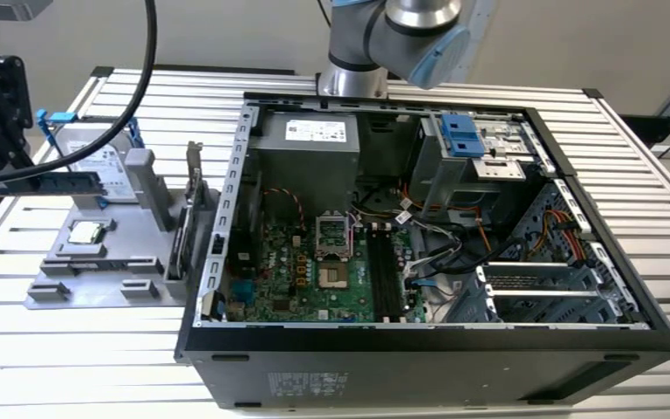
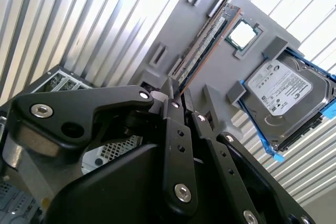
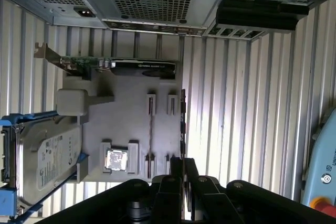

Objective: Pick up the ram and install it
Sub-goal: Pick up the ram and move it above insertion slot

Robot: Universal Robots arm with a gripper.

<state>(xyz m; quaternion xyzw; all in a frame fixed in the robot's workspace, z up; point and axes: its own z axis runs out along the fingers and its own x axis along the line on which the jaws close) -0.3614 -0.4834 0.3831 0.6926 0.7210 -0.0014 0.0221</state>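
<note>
- Reckon the ram [image 2: 207, 43] light, thin and stiff; brittle if bent or twisted; easy to harm at the chips and along the contact edge
- Judge the flat faces slick; expect swivel if pinched at one end only; best taken squarely across both faces, away from the contacts, with modest force
- Clamped near the ram's middle with the gripper [image 3: 182, 167]; one finger on each flat face; the stick jutting out on both sides of the fingertips
- Held on edge and roughly level above the gray tray [image 3: 131, 124]; apparently clear of the tray's slots, though hard to be sure from the wrist views
- In the exterior view, placed over the tray near the table [image 1: 102, 367] edge at the exterior view's left; close to the hard drive [image 2: 286, 95] and processor chip [image 2: 243, 33]; well apart from the open computer case [image 1: 428, 340]
- Rooted, as to the arm [image 1: 411, 35], at the table's far edge behind the case; reaching across toward the exterior view's left; wrist low over the tray, fingers across the stick's length
</note>
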